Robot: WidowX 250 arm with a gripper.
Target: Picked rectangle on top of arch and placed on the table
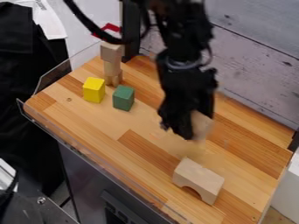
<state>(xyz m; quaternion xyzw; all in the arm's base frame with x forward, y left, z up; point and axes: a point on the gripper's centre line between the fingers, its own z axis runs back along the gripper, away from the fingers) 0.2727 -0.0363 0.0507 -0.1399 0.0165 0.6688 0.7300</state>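
My jaws pinch the wooden rectangle [202, 125] above the tabletop [99, 124], near the arch [197, 180], and if I let go too high or tilted, it could topple or bounce.

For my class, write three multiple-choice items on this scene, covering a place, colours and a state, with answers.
1. Where is the wooden arch block?
A) On the floor
B) On the tabletop
C) Atop the block stack

2. Which colours are the two painted blocks beside each other?
A) Red and blue
B) Green and purple
C) Yellow and green

3. Which way does the arch's cut-out face?
A) Down
B) Up
C) Toward the wall

1 B: it rests directly on the boards.
2 C: the yellow block stands near the green block.
3 A: the curved gap meets the tabletop.
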